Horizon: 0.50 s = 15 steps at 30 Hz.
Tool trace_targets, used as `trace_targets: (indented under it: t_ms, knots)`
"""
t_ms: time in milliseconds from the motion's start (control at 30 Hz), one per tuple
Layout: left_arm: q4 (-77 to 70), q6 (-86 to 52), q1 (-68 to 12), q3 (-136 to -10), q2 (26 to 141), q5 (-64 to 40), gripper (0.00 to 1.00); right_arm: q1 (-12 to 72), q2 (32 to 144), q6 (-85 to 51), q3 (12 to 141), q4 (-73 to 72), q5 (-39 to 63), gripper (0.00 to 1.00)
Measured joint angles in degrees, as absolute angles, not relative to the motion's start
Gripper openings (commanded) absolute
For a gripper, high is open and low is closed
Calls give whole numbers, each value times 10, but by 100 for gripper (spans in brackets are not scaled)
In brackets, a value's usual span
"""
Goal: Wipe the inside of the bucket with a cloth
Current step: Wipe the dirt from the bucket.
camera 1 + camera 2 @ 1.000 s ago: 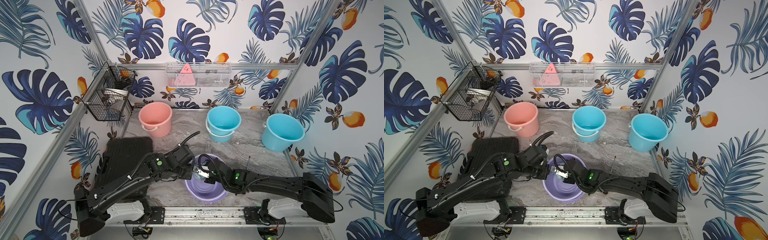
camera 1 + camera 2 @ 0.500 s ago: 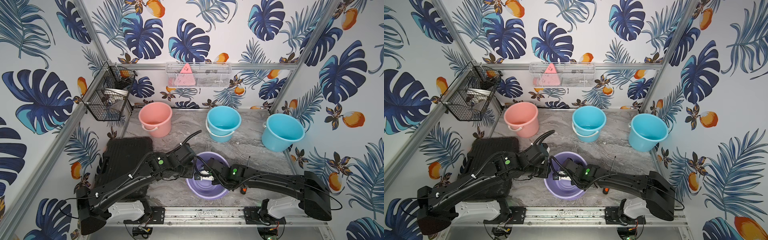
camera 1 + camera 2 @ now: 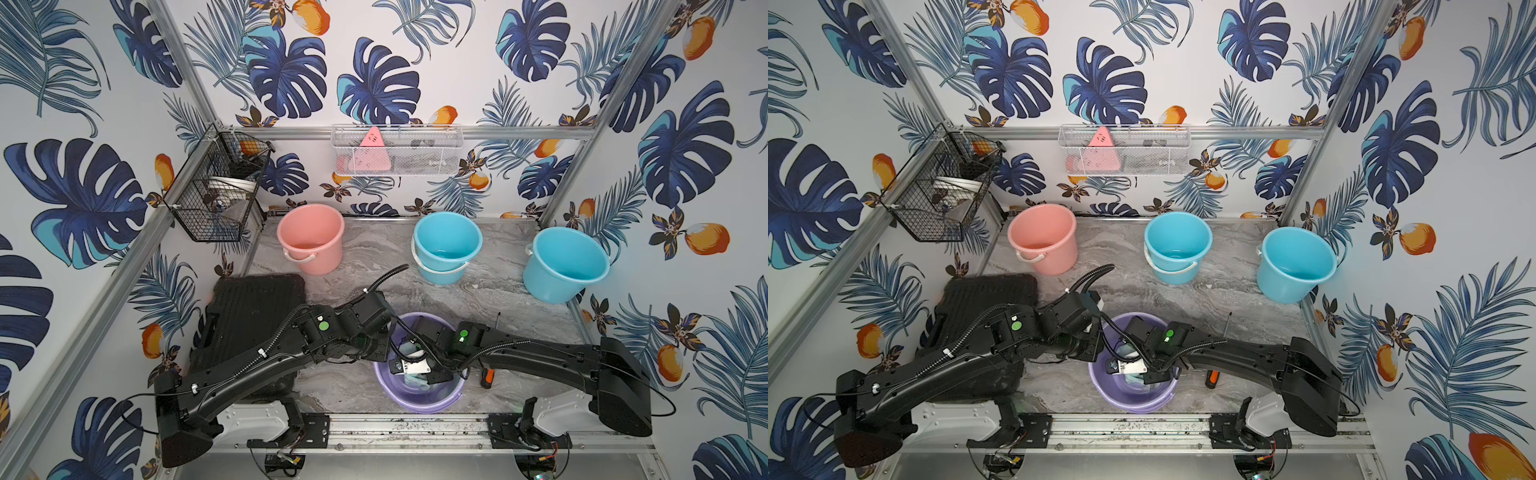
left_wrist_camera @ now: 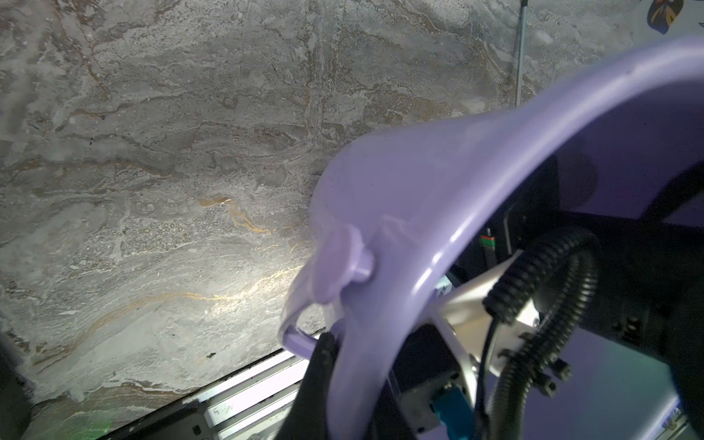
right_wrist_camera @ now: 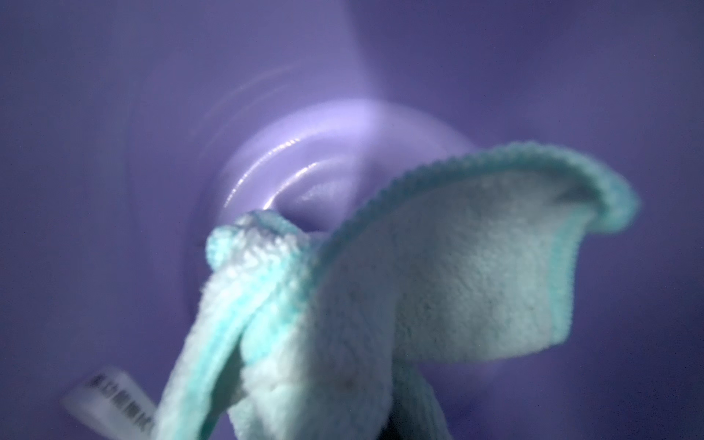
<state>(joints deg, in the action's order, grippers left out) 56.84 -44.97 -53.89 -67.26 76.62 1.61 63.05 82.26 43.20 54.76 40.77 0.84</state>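
Observation:
A purple bucket (image 3: 419, 401) stands at the front centre in both top views (image 3: 1133, 402). My left gripper (image 3: 384, 353) is shut on its left rim. In the left wrist view the rim (image 4: 419, 190) runs between the black fingers (image 4: 320, 373), beside the handle's pivot. My right gripper (image 3: 419, 372) reaches down inside the bucket, shut on the mint cloth (image 5: 419, 285). The cloth hangs folded over the bucket's floor (image 5: 304, 152), with its white tag (image 5: 110, 396) to one side. It hides the right fingers; a bit of cloth (image 3: 415, 380) shows under the wrist.
A pink bucket (image 3: 311, 239) and two blue buckets (image 3: 448, 245) (image 3: 565, 264) stand along the back. A black case (image 3: 253, 316) lies at the left under my left arm. An orange-handled screwdriver (image 3: 487, 376) lies right of the purple bucket. Wire baskets hang on the walls.
My right wrist has shifted inside the bucket and tips more steeply down, taking the cloth with it. The left gripper keeps its hold on the rim.

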Motion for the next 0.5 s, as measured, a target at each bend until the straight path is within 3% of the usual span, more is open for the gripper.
trace_targets:
  t_ms: [233,500]
  knots:
    - [564,-449,-543,-673,766,6,0,617,791,422,522,383,142,0]
    - [566,-449,-546,-671,767,13,0,613,744,347,439,214,222,0]
